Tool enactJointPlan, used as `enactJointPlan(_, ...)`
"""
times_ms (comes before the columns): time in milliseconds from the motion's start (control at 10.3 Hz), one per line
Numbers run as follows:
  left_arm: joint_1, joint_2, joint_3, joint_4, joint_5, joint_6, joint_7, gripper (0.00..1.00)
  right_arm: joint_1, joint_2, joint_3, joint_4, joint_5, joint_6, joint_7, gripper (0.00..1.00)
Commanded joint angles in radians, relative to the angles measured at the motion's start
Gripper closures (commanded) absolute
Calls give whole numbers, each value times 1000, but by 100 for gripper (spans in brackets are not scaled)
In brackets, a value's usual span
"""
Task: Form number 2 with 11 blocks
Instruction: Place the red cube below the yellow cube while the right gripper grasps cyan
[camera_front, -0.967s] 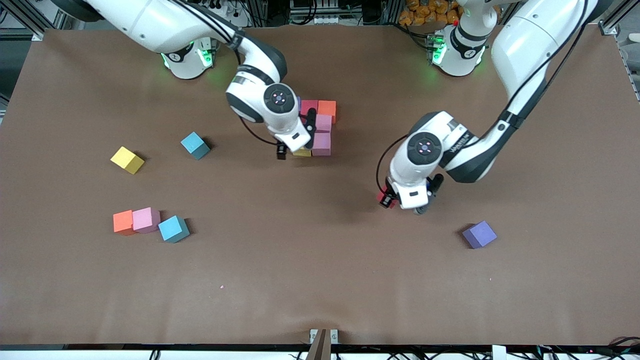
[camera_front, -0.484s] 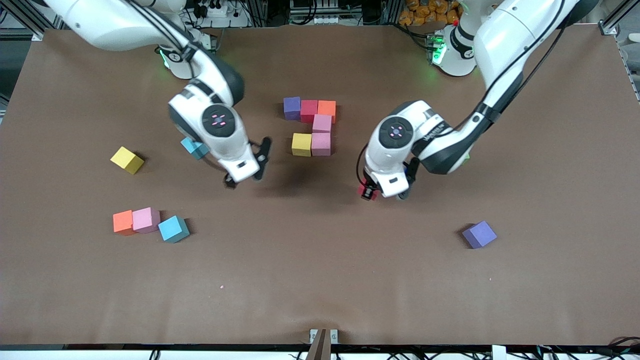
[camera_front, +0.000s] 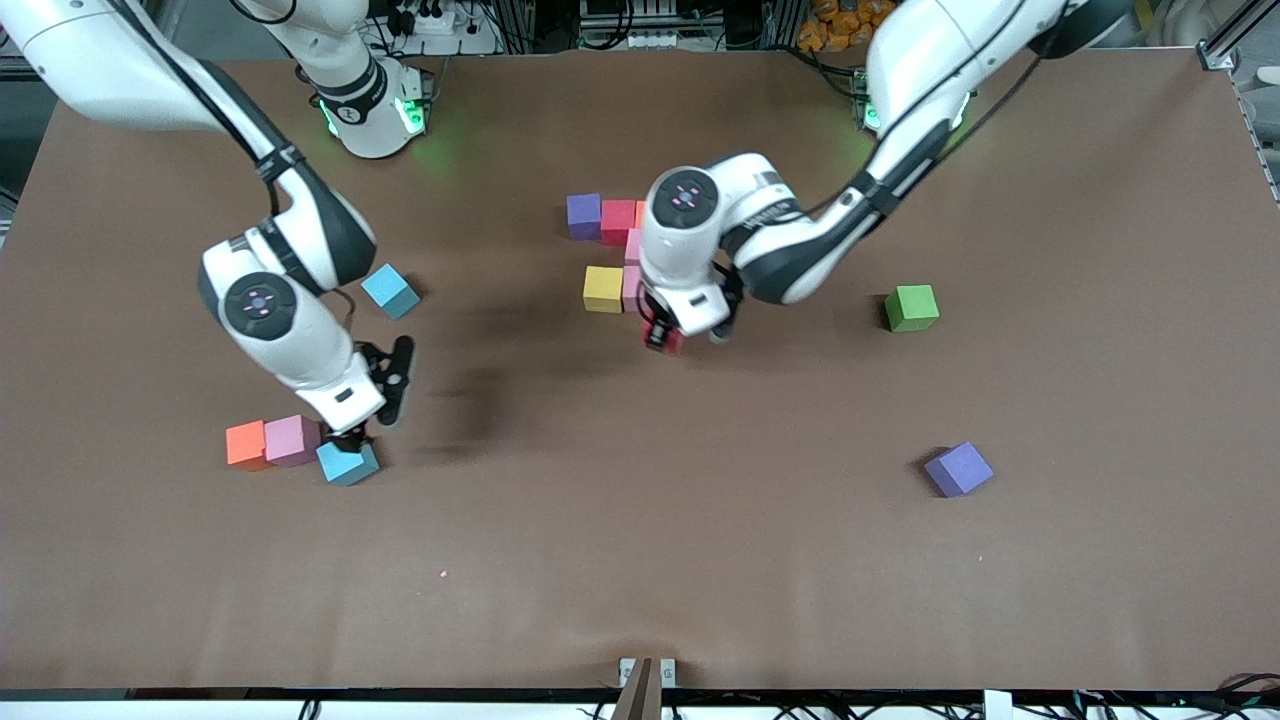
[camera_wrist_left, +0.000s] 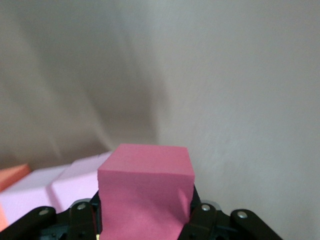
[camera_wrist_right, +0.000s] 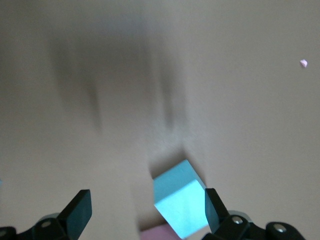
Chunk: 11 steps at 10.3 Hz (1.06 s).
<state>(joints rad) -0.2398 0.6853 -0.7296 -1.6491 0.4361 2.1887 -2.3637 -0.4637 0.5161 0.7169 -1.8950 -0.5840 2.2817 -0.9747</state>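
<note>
Part of the number 2 lies mid-table: a purple block (camera_front: 584, 215), a red block (camera_front: 618, 220), two pink blocks (camera_front: 632, 247) and a yellow block (camera_front: 602, 288). My left gripper (camera_front: 667, 335) hangs just beside the lower pink cube, shut on a red block (camera_wrist_left: 145, 187). In the left wrist view the pink cubes (camera_wrist_left: 50, 187) lie close beside it. My right gripper (camera_front: 373, 408) is open over a blue block (camera_front: 347, 464), which shows between its spread fingers (camera_wrist_right: 77, 210) in the right wrist view as a tilted blue block (camera_wrist_right: 182, 197).
A pink block (camera_front: 292, 440) is next to the blue one, and an orange block (camera_front: 245, 444) touches the pink one. Another blue block (camera_front: 390, 290) lies farther from the front camera. A green block (camera_front: 911, 307) and a purple block (camera_front: 958, 469) lie toward the left arm's end.
My right gripper left the number and swung over to the blue block by the pink and orange ones. My left gripper carried the red block up to the number, uncovering the green block.
</note>
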Motion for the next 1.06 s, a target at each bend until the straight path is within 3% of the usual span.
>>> enactJointPlan(0, -77, 31, 18, 99, -57, -20, -37, 74, -1, 42, -59, 19, -16, 99, -164, 0)
enactJointPlan(290, -231, 60, 94, 172, -98, -18, -130, 74, 7, 85, -66, 77, -28, 119, -298, 0)
enactJointPlan(484, -311, 94, 137, 224, -126, -12, -213, 74, 19, 136, -118, 77, -28, 168, -318, 0)
enactJointPlan(580, -332, 109, 140, 242, -128, -9, -254, 74, 31, 142, -149, 79, -30, 174, -337, 0)
enactJointPlan(967, -380, 131, 142, 252, -128, 17, -377, 74, 25, 162, -155, 85, -25, 176, -394, 0)
